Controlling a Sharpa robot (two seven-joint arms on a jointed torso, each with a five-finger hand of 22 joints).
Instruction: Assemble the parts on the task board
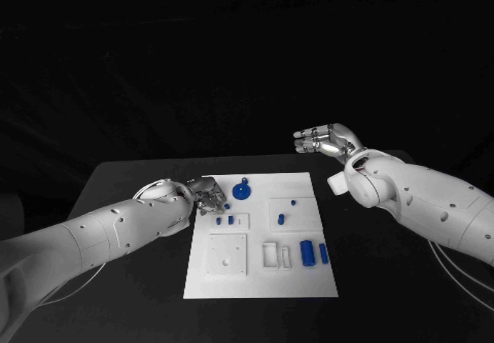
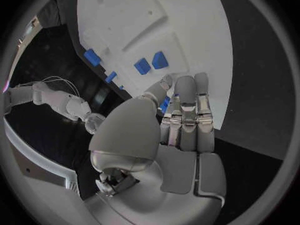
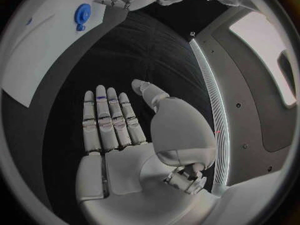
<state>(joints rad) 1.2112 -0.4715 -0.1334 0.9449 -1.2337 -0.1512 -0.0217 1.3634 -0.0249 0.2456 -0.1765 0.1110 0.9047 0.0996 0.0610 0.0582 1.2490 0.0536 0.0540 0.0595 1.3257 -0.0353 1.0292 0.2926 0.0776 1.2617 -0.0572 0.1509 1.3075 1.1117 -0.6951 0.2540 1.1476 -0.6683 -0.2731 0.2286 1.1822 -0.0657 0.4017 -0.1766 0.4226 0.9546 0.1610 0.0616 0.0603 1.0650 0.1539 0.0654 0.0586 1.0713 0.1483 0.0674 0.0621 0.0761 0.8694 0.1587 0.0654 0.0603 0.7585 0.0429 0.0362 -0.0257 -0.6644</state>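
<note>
two hands (image 1: 209, 193) are ours: the left's fingers (image 2: 187, 97) curl down at the board (image 1: 298, 282)'s far-left corner, over a small blue part (image 2: 164, 104); whether they grip it we cannot tell. the right hand (image 1: 326, 140) hangs open, well off the board above the desk (image 1: 123, 179). the gear (image 1: 242, 190) lies just beside the left hand. we judge these parts light, stiff, slick; pinch them by the sides.

Robotics lab: black-draped table (image 1: 134, 179), dark backdrop, white task board (image 1: 298, 279) with blue parts (image 1: 307, 253).
</note>
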